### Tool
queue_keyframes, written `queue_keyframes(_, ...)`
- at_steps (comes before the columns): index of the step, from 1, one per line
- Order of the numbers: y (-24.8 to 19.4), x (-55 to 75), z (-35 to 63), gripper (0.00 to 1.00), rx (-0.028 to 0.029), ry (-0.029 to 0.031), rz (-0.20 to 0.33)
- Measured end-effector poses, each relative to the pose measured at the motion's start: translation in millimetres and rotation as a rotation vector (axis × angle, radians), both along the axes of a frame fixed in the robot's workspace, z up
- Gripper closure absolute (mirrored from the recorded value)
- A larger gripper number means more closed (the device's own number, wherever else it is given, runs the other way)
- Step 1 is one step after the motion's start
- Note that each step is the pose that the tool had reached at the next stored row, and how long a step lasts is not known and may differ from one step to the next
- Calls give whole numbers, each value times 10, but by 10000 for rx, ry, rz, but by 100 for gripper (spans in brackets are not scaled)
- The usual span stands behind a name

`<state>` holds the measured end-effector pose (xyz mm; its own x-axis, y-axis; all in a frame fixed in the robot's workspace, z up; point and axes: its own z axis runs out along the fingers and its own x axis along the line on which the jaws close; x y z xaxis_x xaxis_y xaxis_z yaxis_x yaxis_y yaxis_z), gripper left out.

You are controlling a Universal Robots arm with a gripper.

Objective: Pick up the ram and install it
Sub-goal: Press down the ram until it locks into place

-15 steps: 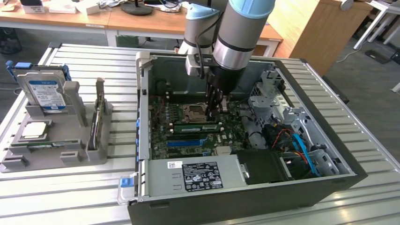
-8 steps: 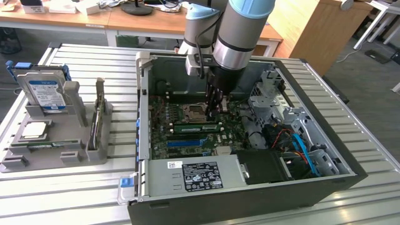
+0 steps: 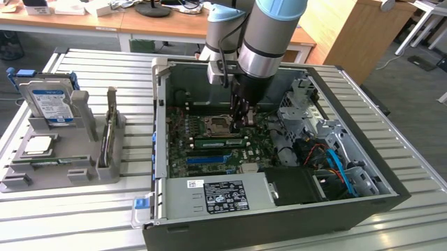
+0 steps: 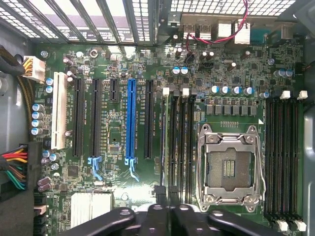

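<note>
The ram [image 3: 220, 141], a long green stick, lies along a memory slot on the motherboard, just in front of the open CPU socket [image 3: 218, 125]. In the wrist view the ram [image 4: 162, 140] shows edge-on as a thin line in the slot row beside the socket [image 4: 229, 167]. My gripper [image 3: 239, 123] reaches down into the open computer case [image 3: 363, 209], just above the end of the stick at the exterior view's right. The black fingers [image 4: 157, 219] are pressed together, so my gripper [image 4: 170, 216] is shut with nothing between them. I cannot tell whether they touch the stick.
At the exterior view's left, a grey holder [image 3: 14, 183] carries a blue-labelled hard drive [image 3: 52, 102], a silver CPU [image 3: 38, 145] and a thin board on edge [image 3: 109, 133]. Drive cages and cables [image 3: 328, 157] crowd the case at the exterior view's right. Desks stand behind.
</note>
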<state>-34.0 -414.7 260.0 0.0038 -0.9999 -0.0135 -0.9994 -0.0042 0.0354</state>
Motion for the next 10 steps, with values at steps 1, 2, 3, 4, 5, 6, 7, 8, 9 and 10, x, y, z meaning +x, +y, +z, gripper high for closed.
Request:
queue_keyframes(1,0,0,0,89,0,0,0)
queue_keyframes(2,0,0,0,89,1,0,0)
queue_keyframes(3,0,0,0,89,1,0,0)
queue_keyframes(4,0,0,0,89,0,0,0)
queue_keyframes(5,0,0,0,89,0,0,0)
queue_keyframes(6,0,0,0,89,0,0,0)
queue_keyframes(7,0,1,0,89,0,0,1)
queue_keyframes(8,0,8,0,89,0,1,3)
queue_keyframes(9,0,20,0,89,0,1,3)
queue_keyframes(10,0,37,0,89,0,0,1)
